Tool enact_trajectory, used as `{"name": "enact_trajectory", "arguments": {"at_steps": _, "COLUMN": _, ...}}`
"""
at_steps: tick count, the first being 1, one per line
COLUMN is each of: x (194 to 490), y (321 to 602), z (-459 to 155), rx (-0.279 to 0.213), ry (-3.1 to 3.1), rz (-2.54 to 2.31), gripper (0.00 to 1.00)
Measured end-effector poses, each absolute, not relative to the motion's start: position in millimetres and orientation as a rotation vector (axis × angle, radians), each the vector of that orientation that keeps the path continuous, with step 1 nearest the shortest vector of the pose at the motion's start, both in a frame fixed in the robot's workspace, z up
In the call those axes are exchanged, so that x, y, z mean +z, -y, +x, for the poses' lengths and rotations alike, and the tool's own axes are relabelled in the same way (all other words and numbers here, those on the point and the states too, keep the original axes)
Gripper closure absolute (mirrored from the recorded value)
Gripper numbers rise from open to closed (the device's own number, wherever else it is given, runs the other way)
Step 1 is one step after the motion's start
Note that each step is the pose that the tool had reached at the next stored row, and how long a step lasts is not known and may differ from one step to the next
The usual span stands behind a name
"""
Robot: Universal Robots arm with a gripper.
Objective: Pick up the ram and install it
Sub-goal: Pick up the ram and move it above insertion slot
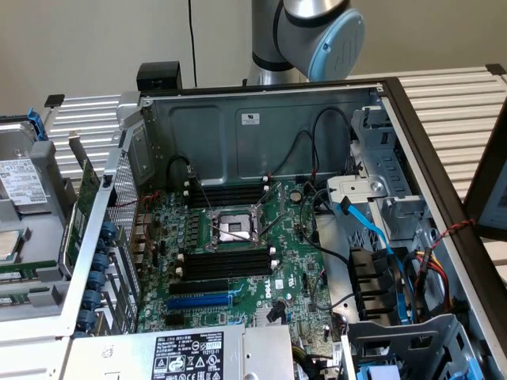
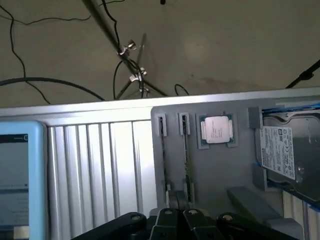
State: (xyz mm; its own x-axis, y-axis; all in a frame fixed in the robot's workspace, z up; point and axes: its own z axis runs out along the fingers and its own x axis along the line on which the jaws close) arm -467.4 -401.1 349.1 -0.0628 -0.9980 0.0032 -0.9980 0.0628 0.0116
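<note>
Two thin ram sticks stand on edge in the slots of a grey holder tray (image 2: pixel 210 170); one ram stick (image 2: pixel 162 150) lies beside the other (image 2: pixel 186 150). My gripper (image 2: pixel 176 210) hangs above the near ends of those slots, its black fingers (image 2: pixel 167 216) pressed together with nothing between them. In the exterior view the same tray (image 1: pixel 24 229) sits left of the open computer case, with a green ram edge (image 1: pixel 17 269) just showing. On the motherboard, the long black memory slots (image 1: pixel 226 265) run either side of the CPU socket (image 1: pixel 230 229).
A loose CPU (image 2: pixel 216 129) and a hard drive (image 2: pixel 285 150) share the tray. The case's walls (image 1: pixel 261 131), cables (image 1: pixel 372 237) and drive cage (image 1: pixel 396 206) crowd the board. A blue slot (image 1: pixel 202 302) lies nearer the power supply (image 1: pixel 190 356). The arm's base (image 1: pixel 305 36) stands behind.
</note>
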Motion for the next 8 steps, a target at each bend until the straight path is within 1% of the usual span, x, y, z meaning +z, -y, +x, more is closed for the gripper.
{"name": "enact_trajectory", "arguments": {"at_steps": 3, "x": 348.6, "y": 401.0, "z": -467.3, "rx": -0.024, "ry": 2.248, "rz": 2.194, "gripper": 0.89}}
{"name": "enact_trajectory", "arguments": {"at_steps": 8, "x": 347.0, "y": 401.3, "z": -468.1, "rx": -0.021, "ry": 2.248, "rz": 2.199, "gripper": 0.89}}
